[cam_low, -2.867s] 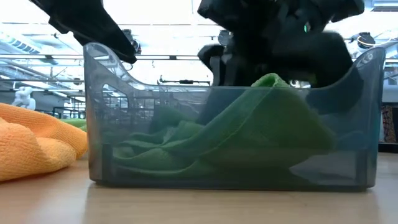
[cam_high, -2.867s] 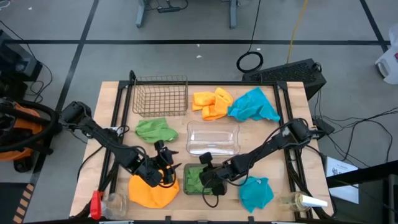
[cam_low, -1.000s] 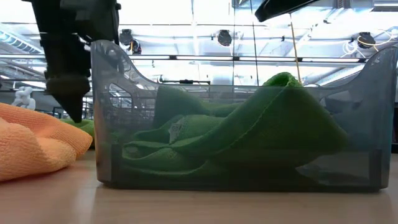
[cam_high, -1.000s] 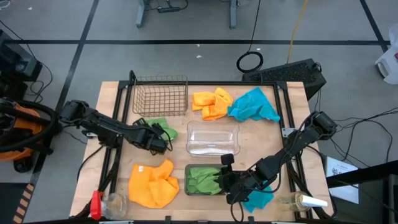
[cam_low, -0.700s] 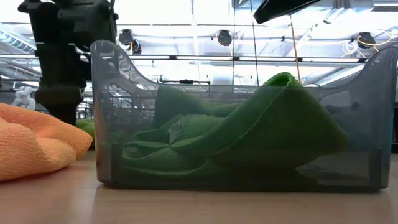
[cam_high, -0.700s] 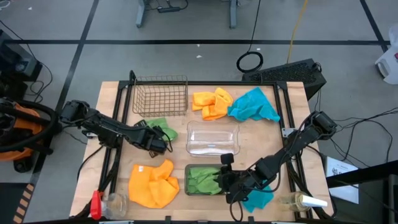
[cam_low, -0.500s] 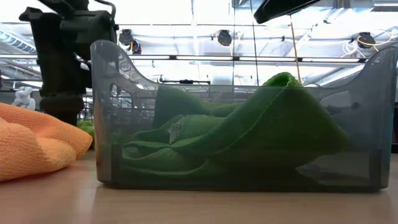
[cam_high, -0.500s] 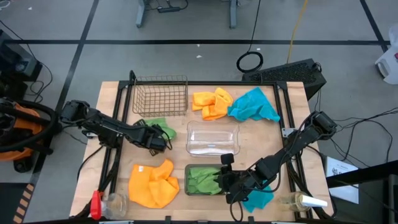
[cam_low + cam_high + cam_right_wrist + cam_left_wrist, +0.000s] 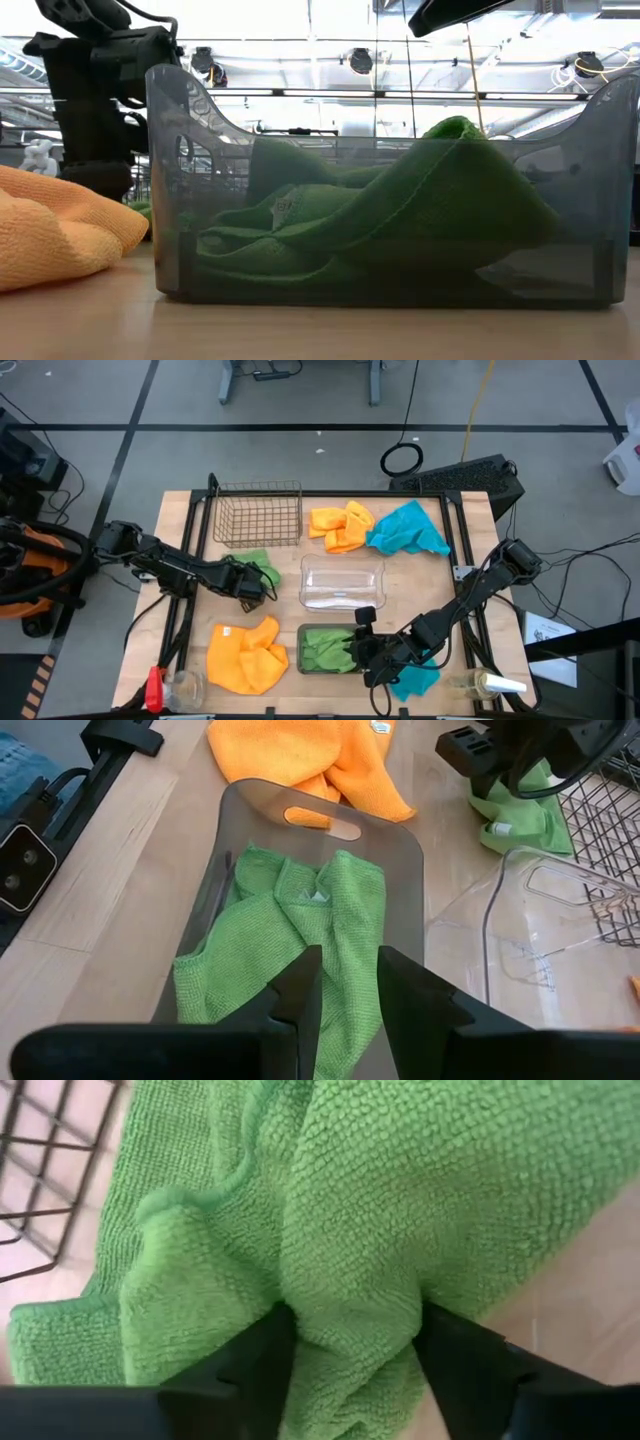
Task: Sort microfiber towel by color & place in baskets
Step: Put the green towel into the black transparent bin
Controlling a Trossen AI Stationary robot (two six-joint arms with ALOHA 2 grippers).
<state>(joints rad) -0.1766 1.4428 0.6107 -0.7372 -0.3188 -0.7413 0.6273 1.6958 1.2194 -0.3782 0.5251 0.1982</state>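
A light green towel [image 9: 258,567] lies on the table just in front of the brown wire basket [image 9: 258,513]. My left gripper [image 9: 260,584] is down on it, closing on a bunch of it [image 9: 350,1260]. Another green towel [image 9: 325,648] lies crumpled in the grey tray [image 9: 300,632]. My right gripper [image 9: 363,646] hovers open over that tray's right end [image 9: 345,985], touching nothing. One orange towel [image 9: 245,656] lies left of the tray, and a teal towel [image 9: 412,682] lies under the right arm. Another orange towel [image 9: 340,526] and a teal one [image 9: 408,528] lie at the far side. My left gripper is closing on a raised fold of the green towel [image 9: 350,1305] between its two fingers [image 9: 265,1355], coming from above and slanting down. The cloth puckers between the fingers. How many layers it has I cannot tell. The rest of the towel lies slack on the table.
A clear plastic tray [image 9: 342,582] sits mid-table between both arms. A clear cup with a red thing [image 9: 170,686] stands at the near left corner and a bottle [image 9: 485,683] at the near right. A dark frame rail [image 9: 190,550] borders the work area.
My left gripper has come down onto the green towel beside the wire basket; in the low view its body sinks lower behind the orange towel. The right arm has risen away from the towel in the grey tray.
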